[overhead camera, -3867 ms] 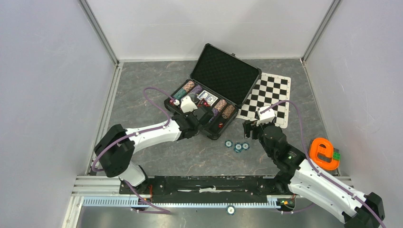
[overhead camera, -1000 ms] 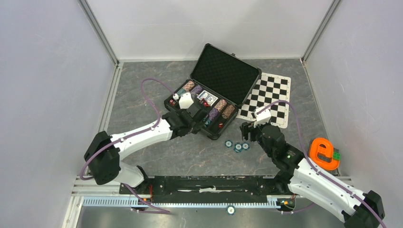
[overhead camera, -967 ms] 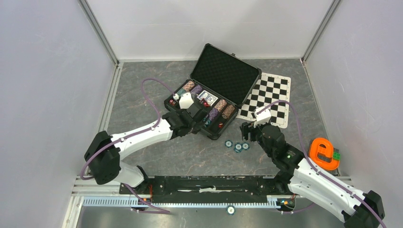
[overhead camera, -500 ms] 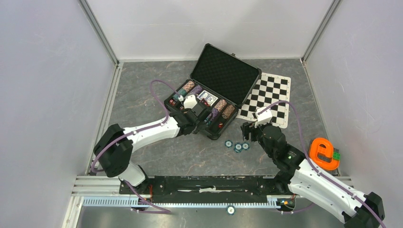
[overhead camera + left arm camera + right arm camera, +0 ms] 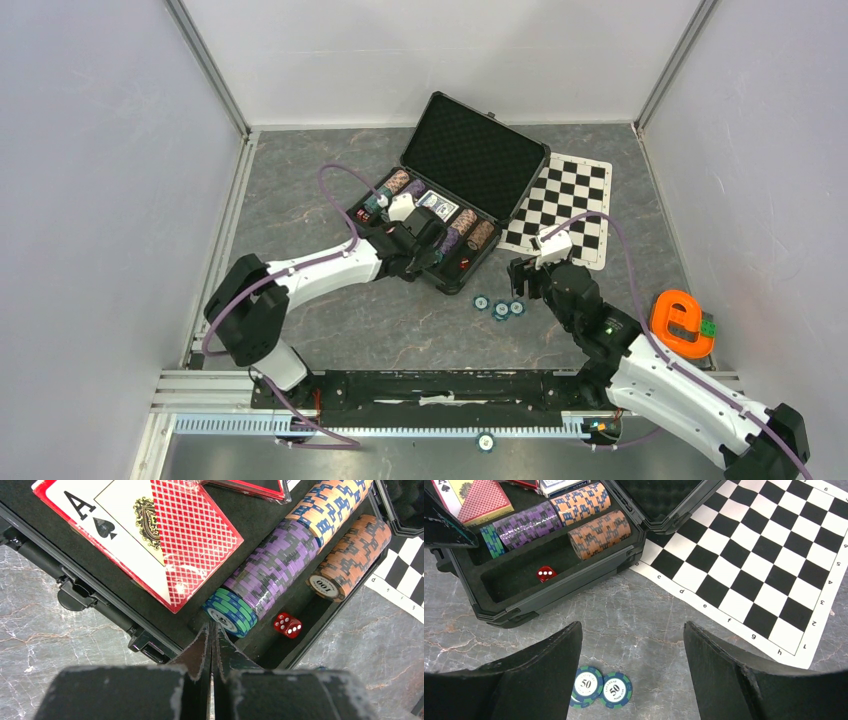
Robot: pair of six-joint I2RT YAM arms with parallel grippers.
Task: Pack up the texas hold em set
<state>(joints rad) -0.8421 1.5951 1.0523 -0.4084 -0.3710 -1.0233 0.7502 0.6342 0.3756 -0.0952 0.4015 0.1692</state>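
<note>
The black rectangular hinged case with foam lining point(image 5: 475, 160) lies open at the far middle of the grey marbled table point(image 5: 300, 180), lid raised toward the far side, tray toward the arms. The left gripper point(image 5: 211, 639) is noted over the near edge of the tray, fingers clenched tight together with nothing between them. Compared with a second ago, the left arm has been swung back rightward and farther in, so the closed tips are now set against or just beside the short teal striped chip stack point(image 5: 231, 612) at the near end of the purple striped chip row point(image 5: 272, 570); contact cannot be confirmed. This is read as a nudge to seat the teal chips in their slot, not a pick. The pink striped chip row point(image 5: 330, 505), brown striped chip row point(image 5: 350, 550), red die point(image 5: 287, 625) and red-backed card deck point(image 5: 150, 540) are already housed in the tray. The right gripper point(image 5: 631, 635) has been left unmoved, fingers released and spread wide, hovering empty above the three loose teal chips point(image 5: 501, 309) on the table just near of the case's right corner. The black-and-white chequered mat point(image 5: 565, 205) and orange e-shaped piece point(image 5: 682, 322) lie to the right, untouched. Packing is judged unfinished: loose chips still to be loaded, lid still to be shut
</note>
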